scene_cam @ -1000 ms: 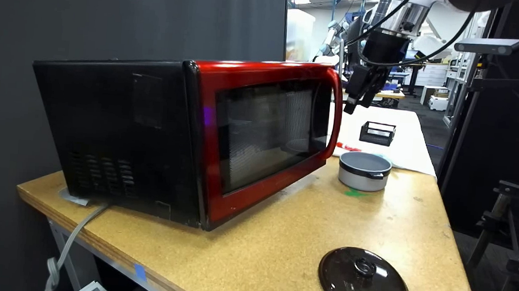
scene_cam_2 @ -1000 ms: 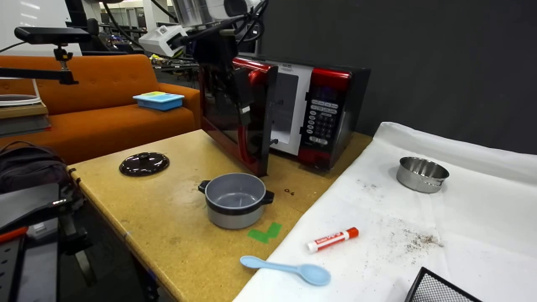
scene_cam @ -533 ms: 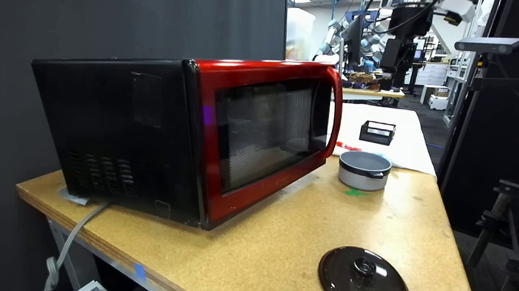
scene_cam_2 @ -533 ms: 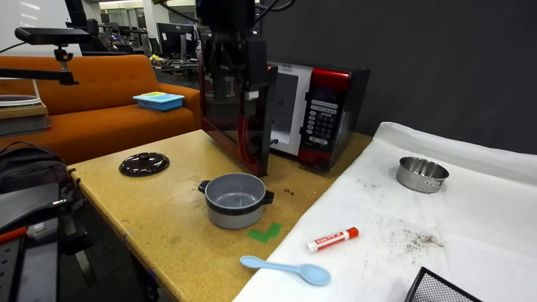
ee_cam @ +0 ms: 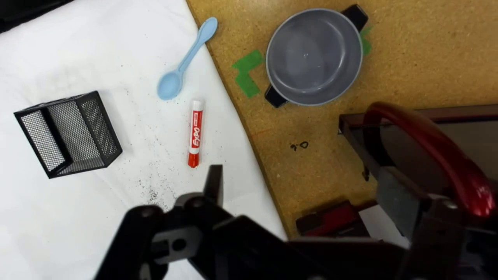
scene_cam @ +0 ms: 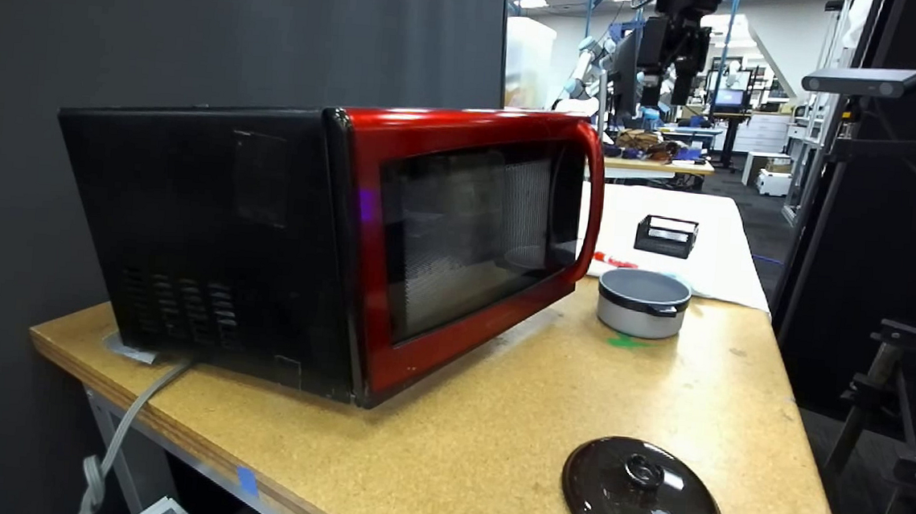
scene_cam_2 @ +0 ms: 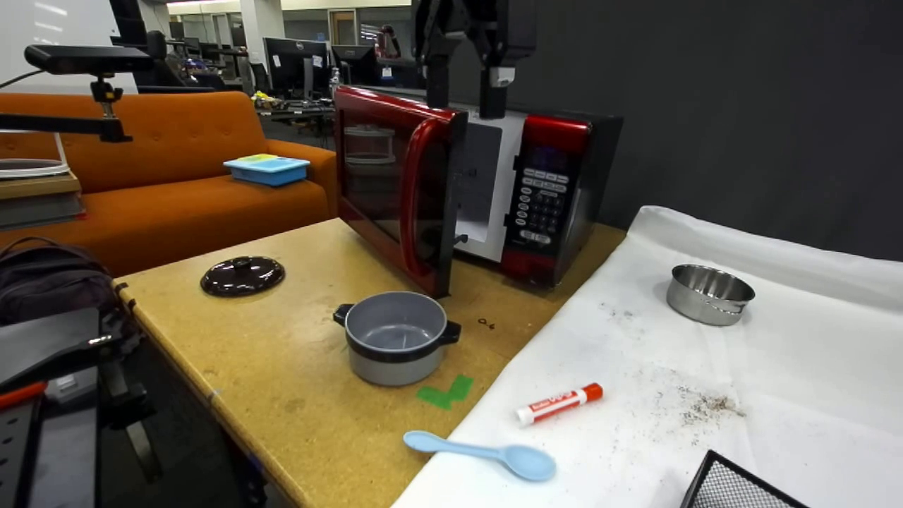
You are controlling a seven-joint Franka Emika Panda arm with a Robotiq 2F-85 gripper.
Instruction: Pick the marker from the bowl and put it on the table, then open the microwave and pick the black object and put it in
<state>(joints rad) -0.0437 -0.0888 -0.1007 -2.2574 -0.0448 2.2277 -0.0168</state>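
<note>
Raised empty, spread jaws near microwave (scene_cam: 329,252). Looks done with marker (ee_cam: 195,134) and door (scene_cam_2: 384,180), still gotta load black object (ee_cam: 79,136).

Hand (scene_cam_2: 465,111) cropped in an exterior view; door (scene_cam_2: 377,173) hides much of microwave (scene_cam_2: 557,132) interior, hard to call. Table (scene_cam: 493,453) corner past lid (scene_cam: 642,500) cut off in an exterior view.
</note>
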